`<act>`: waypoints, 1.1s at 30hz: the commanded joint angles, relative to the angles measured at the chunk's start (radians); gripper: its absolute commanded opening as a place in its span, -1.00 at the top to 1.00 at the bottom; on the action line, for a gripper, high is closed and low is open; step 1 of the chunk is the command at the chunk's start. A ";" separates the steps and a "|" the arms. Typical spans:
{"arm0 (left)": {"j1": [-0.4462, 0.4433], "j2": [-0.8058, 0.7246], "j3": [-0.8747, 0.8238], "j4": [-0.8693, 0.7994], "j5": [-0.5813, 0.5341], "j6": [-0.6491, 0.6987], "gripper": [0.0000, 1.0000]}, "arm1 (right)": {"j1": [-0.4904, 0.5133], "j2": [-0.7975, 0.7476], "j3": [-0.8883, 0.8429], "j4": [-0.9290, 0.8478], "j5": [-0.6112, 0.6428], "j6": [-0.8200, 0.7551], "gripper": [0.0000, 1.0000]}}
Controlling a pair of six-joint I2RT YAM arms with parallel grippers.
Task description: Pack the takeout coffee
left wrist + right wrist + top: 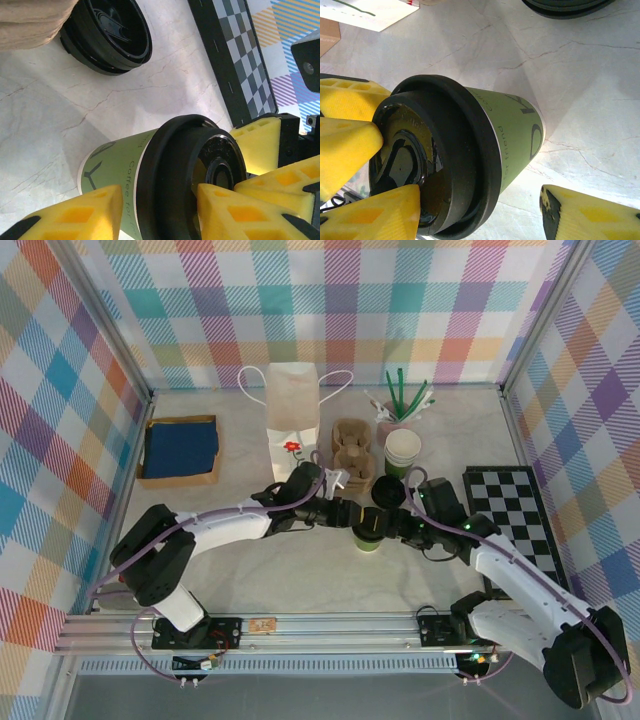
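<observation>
**Takeout coffee** (pixel 368 532): small green paper cup with dark lettering on the wall. A black lid (pixel 470 150) sits on the rim. It stands upright on the marbled white table (pixel 250 580), in front of the white paper bag (pixel 293 418) and off to its right. It is outside the bag and much shorter than it.

**Left gripper** (pixel 159 190): comes in from the bag's side of the cup, jaws part-way apart and closed onto the coffee. One yellow finger (pixel 75 215) lies against the green wall. The other lies across the lid's top edge. No gap shows at either.

**Right gripper** (pixel 481 190): comes in from the side away from the bag, jaws wider apart, gripping nothing. One finger (pixel 375 215) overlaps the lid's crown; I cannot tell whether it touches. The other stands clear of the cup wall, with bare table between.

**Stack of loose black lids** (pixel 107 35): flat on the table, right of the bag and in front of it, apart from the coffee.

**Cardboard cup carrier** (pixel 352 455): just beside the bag's right face.

**Stack of lidless cups** (pixel 403 452): right of the bag, beyond the carrier.

**Holder of green and white stirrers** (pixel 403 400): right of the bag, level with it toward the back wall.

**Chequered board** (pixel 510 510): far right of the bag, at the table's edge.

**Shallow brown tray** (pixel 178 479): left of the bag, well apart, with a blue cloth (pixel 180 445) lying in it.
</observation>
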 commanded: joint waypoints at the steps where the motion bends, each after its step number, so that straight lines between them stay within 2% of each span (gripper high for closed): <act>1: -0.011 0.033 0.026 -0.079 -0.010 0.026 0.08 | -0.013 -0.008 0.017 -0.106 0.055 -0.023 -0.28; 6: -0.004 0.036 0.089 -0.162 -0.015 0.075 -0.18 | -0.019 -0.010 0.063 -0.137 0.064 -0.058 -0.33; 17: 0.030 0.041 0.210 -0.287 0.003 0.155 -0.28 | -0.025 -0.013 0.166 -0.221 0.104 -0.141 -0.38; 22: 0.067 -0.018 0.290 -0.386 -0.002 0.206 -0.29 | -0.026 0.002 0.286 -0.252 0.113 -0.301 -0.44; 24: 0.086 -0.056 0.338 -0.481 -0.018 0.233 -0.30 | -0.025 0.025 0.360 -0.262 0.101 -0.383 -0.51; 28: 0.135 -0.172 0.368 -0.570 -0.045 0.261 -0.32 | -0.025 0.134 0.537 -0.289 0.044 -0.534 -0.54; 33: 0.193 -0.345 0.298 -0.658 -0.097 0.268 -0.33 | 0.000 0.315 0.727 -0.344 -0.044 -0.750 -0.52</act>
